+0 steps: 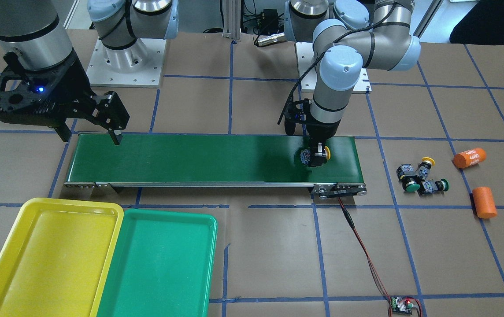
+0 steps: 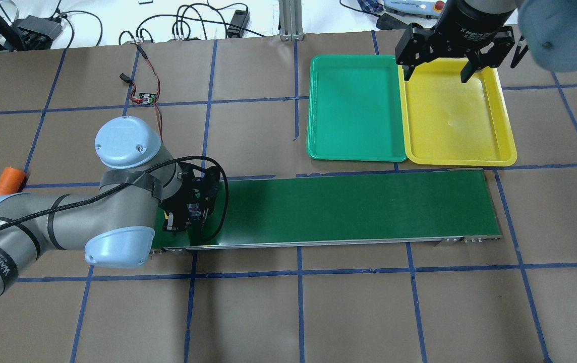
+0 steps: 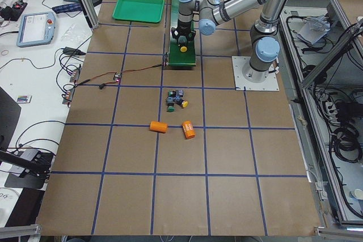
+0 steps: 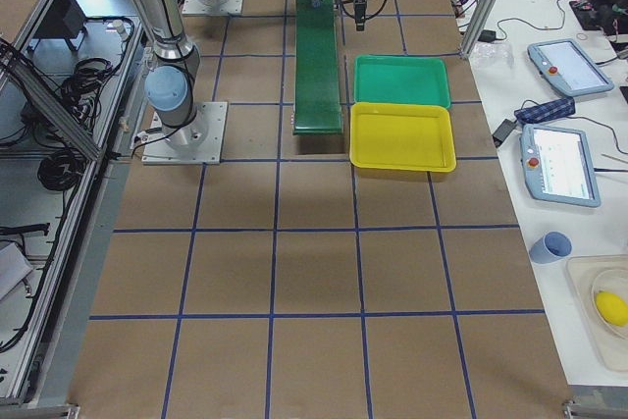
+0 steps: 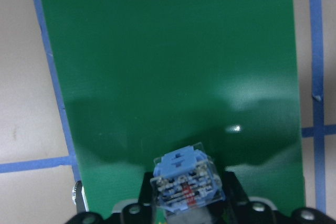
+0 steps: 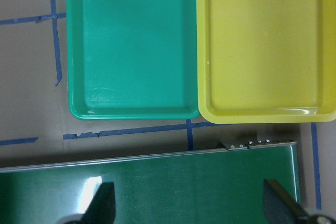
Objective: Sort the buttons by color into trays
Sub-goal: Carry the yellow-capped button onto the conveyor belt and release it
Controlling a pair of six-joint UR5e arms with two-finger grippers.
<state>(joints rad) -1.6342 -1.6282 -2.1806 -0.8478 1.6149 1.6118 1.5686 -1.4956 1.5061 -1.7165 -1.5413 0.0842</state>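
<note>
My left gripper (image 1: pixel 317 157) is opening around a yellow-capped button (image 1: pixel 326 152), low over the end of the dark-green conveyor belt (image 1: pixel 212 158). The left wrist view shows the button's blue switch body (image 5: pixel 186 179) between the jaws. Three more buttons lie clustered on the table beyond that belt end: one yellow-capped (image 1: pixel 426 164) and two green-capped (image 1: pixel 410 185) (image 1: pixel 439 185). My right gripper (image 1: pixel 90 136) is open and empty above the belt's other end. The yellow tray (image 1: pixel 45 255) and the green tray (image 1: pixel 159 264) lie side by side, both empty.
Two orange cylinders (image 1: pixel 469 157) (image 1: pixel 484 202) lie past the button cluster. A small controller board (image 1: pixel 401 304) with red wires runs to the belt's motor end. The trays also show in the overhead view, green (image 2: pixel 354 116) and yellow (image 2: pixel 452 121).
</note>
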